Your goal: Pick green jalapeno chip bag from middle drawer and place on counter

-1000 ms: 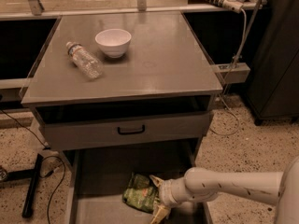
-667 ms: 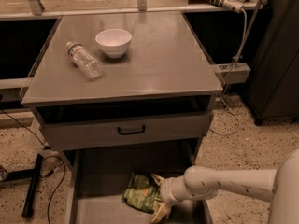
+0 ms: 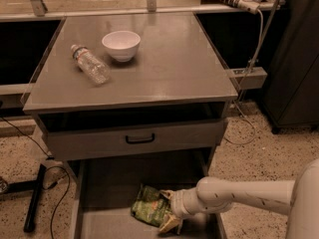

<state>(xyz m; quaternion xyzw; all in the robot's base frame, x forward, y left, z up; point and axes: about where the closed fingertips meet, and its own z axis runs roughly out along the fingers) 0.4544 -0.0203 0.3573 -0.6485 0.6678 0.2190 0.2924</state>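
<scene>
The green jalapeno chip bag (image 3: 148,206) lies crinkled on the floor of the pulled-out middle drawer (image 3: 107,193), at the bottom of the view. My gripper (image 3: 170,211) reaches in from the right on a white arm (image 3: 239,195) and sits low at the bag's right end. It is open, with one pale finger (image 3: 167,194) behind the bag's edge and the other (image 3: 172,226) in front of it. The bag rests on the drawer floor. The counter (image 3: 174,63) is the grey top above.
A white bowl (image 3: 121,45) and a clear plastic bottle (image 3: 90,64) lying on its side are on the counter's left half. A shut drawer front with a black handle (image 3: 140,139) sits above the open drawer. Cables and a black bar (image 3: 35,197) lie on the floor at left.
</scene>
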